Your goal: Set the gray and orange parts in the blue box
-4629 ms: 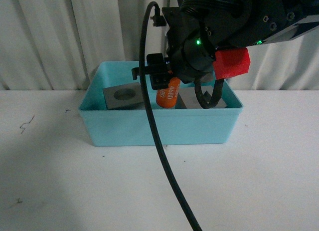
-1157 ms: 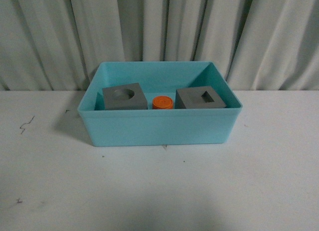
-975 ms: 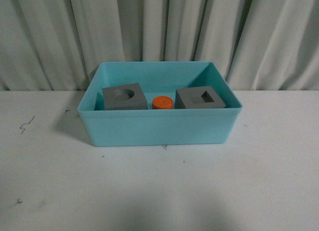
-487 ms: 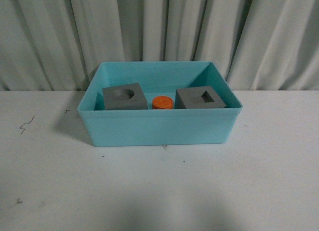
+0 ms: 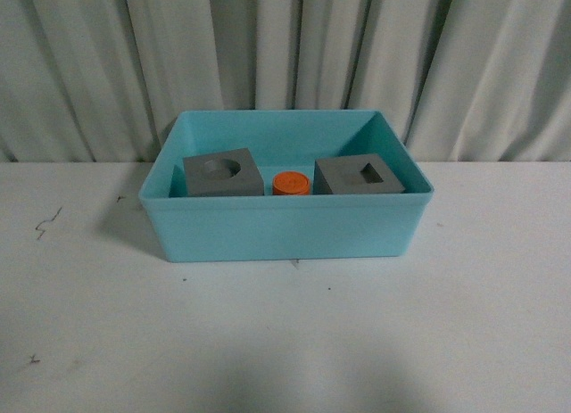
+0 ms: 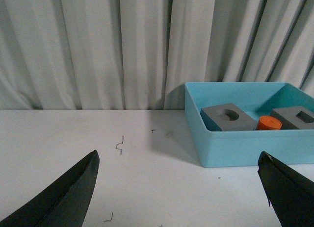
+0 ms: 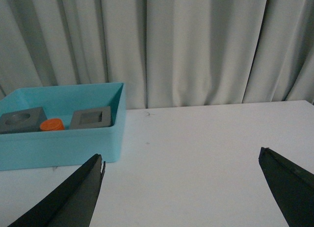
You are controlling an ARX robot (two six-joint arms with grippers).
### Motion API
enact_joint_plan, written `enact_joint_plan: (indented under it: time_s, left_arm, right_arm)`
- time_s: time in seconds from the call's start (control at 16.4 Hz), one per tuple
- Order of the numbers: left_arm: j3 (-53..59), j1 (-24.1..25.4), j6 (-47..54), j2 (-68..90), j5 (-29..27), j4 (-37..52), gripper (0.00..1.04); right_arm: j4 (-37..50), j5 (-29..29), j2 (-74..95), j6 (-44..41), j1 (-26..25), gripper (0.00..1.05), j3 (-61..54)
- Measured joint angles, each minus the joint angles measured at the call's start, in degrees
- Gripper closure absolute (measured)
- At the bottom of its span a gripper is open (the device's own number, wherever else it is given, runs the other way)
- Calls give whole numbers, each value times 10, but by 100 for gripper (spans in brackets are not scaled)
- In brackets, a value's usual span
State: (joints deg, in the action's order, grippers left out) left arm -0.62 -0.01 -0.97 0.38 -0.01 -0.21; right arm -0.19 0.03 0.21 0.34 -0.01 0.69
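A white table (image 5: 285, 342) with small dark scuffs carries the blue box (image 5: 285, 230) before pleated pale curtains (image 5: 285, 47); both grippers' jaws are spread wide, holding nothing.

Wide shallow light-blue plastic bin (image 5: 285, 226) sits on white table (image 5: 285, 342), toward its far edge, pleated curtain (image 5: 285, 47) behind. Inside: matte gray cube with round recess (image 5: 223, 173) left, small orange cylinder (image 5: 291, 182) between, apparently upright, matte gray cube with square recess (image 5: 359, 175) right.
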Motion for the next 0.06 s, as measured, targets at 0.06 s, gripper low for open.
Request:
enact_joint_plan:
  time_s: [0.06]
  left_arm:
    - [0, 0, 0, 0, 0, 0, 7]
  right_arm:
    - [0, 0, 0, 0, 0, 6, 0]
